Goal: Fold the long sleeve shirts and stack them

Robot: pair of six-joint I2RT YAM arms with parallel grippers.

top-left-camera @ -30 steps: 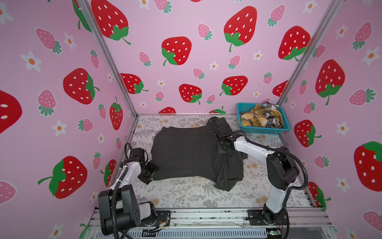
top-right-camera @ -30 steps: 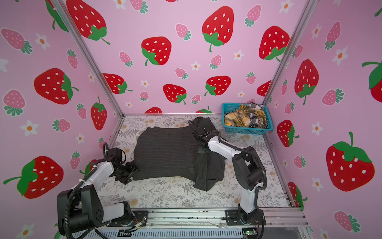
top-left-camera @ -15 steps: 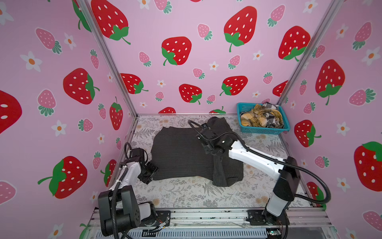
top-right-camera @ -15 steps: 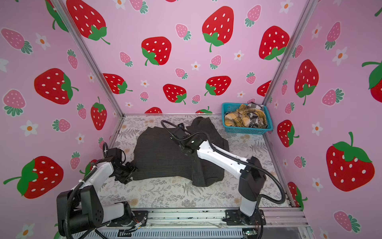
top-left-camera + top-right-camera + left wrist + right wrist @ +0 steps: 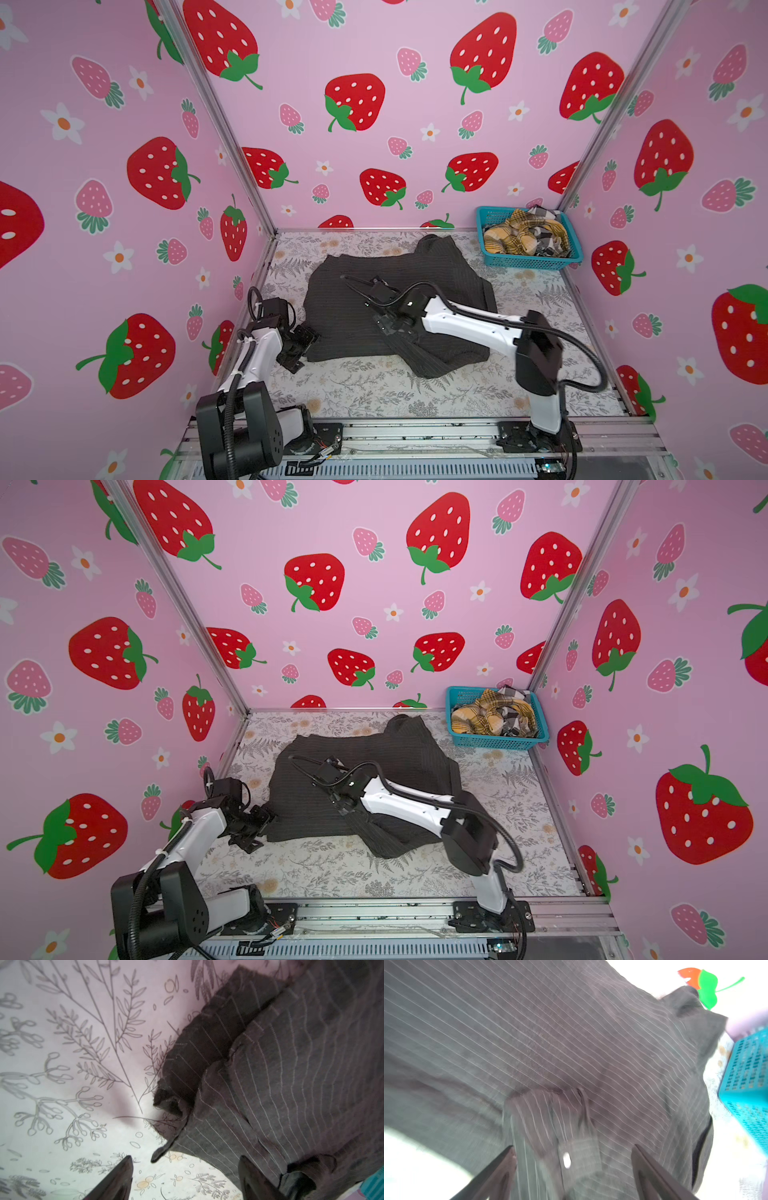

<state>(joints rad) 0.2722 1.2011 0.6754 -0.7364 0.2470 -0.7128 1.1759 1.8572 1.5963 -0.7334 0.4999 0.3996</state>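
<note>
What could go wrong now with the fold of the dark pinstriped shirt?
1. The right end effector hangs open over the sleeve cuff. On lifting away, a finger might snag it and undo the fold.
2. The left end effector is open beside the curled hem corner of the pinstriped shirt, where several layers meet. It may pinch one layer only.

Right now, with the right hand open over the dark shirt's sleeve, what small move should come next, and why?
Probably lift the right hand straight up, clear of the cloth. Its jaws stand open with the cuff lying loose between them on the charcoal shirt, so it looks set down; sliding away sideways might drag it off. The left hand is open beside the shirt's edge.
</note>
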